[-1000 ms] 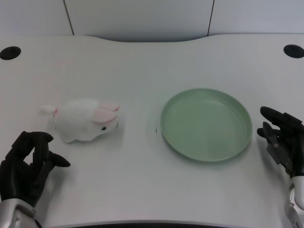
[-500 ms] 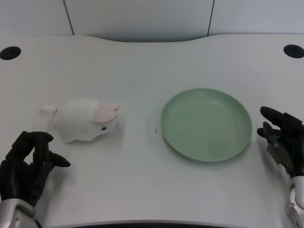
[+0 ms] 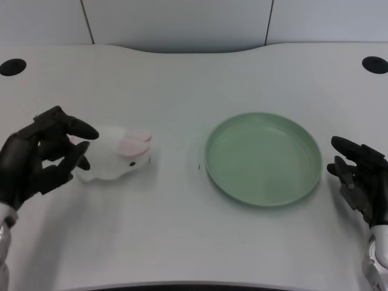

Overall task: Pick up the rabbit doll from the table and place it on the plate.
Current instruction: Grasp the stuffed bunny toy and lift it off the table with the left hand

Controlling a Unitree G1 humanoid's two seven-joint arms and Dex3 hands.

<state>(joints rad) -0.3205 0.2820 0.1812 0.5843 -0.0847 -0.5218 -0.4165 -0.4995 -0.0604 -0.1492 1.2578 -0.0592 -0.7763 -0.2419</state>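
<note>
The white rabbit doll (image 3: 118, 154) with pink ears lies on its belly at the table's left, head toward the plate. The round green plate (image 3: 263, 159) sits right of centre and holds nothing. My left hand (image 3: 37, 160) is raised just left of the doll, fingers spread apart and reaching over its tail end, which they hide. The fingertips are in the air above the doll's rear; nothing is held.
My right hand (image 3: 360, 179) rests at the right edge, beside the plate. Two black round holes (image 3: 13, 66) (image 3: 374, 65) sit in the table's far corners. The white table (image 3: 182, 230) ends at a wall behind.
My left hand has risen from the near left corner and moved forward to the doll's tail end, its fingers spreading. The doll and plate have not moved.
</note>
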